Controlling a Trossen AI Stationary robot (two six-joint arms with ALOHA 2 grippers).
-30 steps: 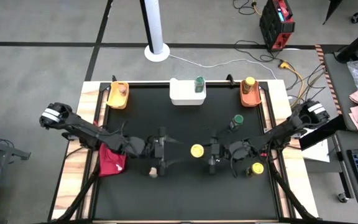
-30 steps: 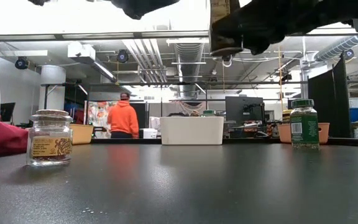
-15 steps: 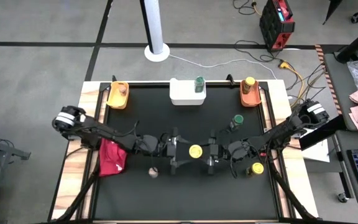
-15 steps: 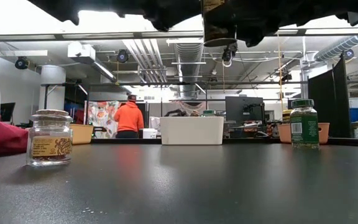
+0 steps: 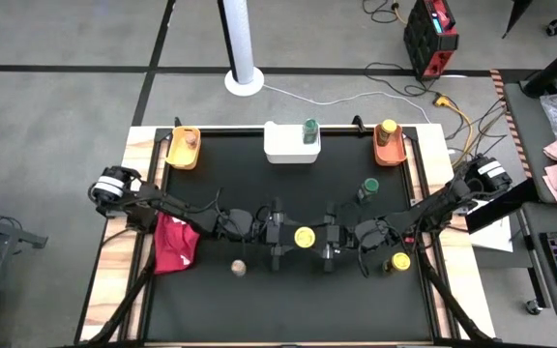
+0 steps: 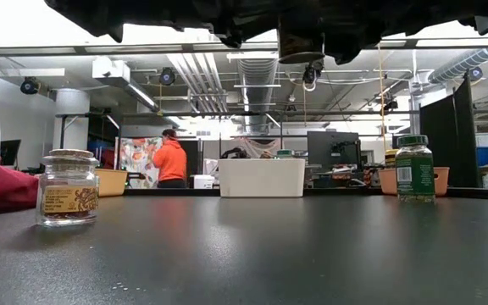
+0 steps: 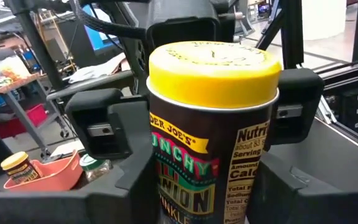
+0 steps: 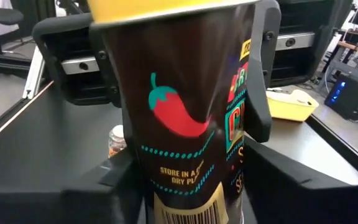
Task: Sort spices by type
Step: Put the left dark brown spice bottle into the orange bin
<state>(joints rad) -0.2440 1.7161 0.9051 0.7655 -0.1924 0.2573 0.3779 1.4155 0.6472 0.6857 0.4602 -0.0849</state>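
A dark spice jar with a yellow lid (image 5: 305, 236) hangs upright in the air between both grippers; the low view shows its base (image 6: 300, 47) high above the table. My right gripper (image 5: 316, 237) is shut on it from the table's right. My left gripper (image 5: 293, 237) is open and comes from the left, its fingers (image 8: 261, 74) standing close on either side of the jar (image 7: 210, 124). A brown-lidded jar (image 5: 239, 267), a green-lidded jar (image 5: 368, 188) and another yellow-lidded jar (image 5: 398, 261) stand on their bases on the table. My right gripper pinches the jar's dark body (image 8: 166, 180) between its two fingers (image 7: 107, 127), one on each side below the yellow lid. The fingers come level from the table's right. The jar is upright and lifted clear of the table.
At the far edge stand a yellow tray (image 5: 177, 153) holding a brown-lidded jar, a white tray (image 5: 283, 147) holding a green-lidded jar (image 5: 309, 129), and an orange tray (image 5: 388, 150) holding a yellow-lidded jar. A red cloth (image 5: 174, 246) lies at the left edge. A person moves far behind the table.
My left gripper has moved toward the table's right, away from the brown-lidded jar, and now has its fingers on either side of the held jar. My right gripper has raised the jar a little and otherwise kept its place.
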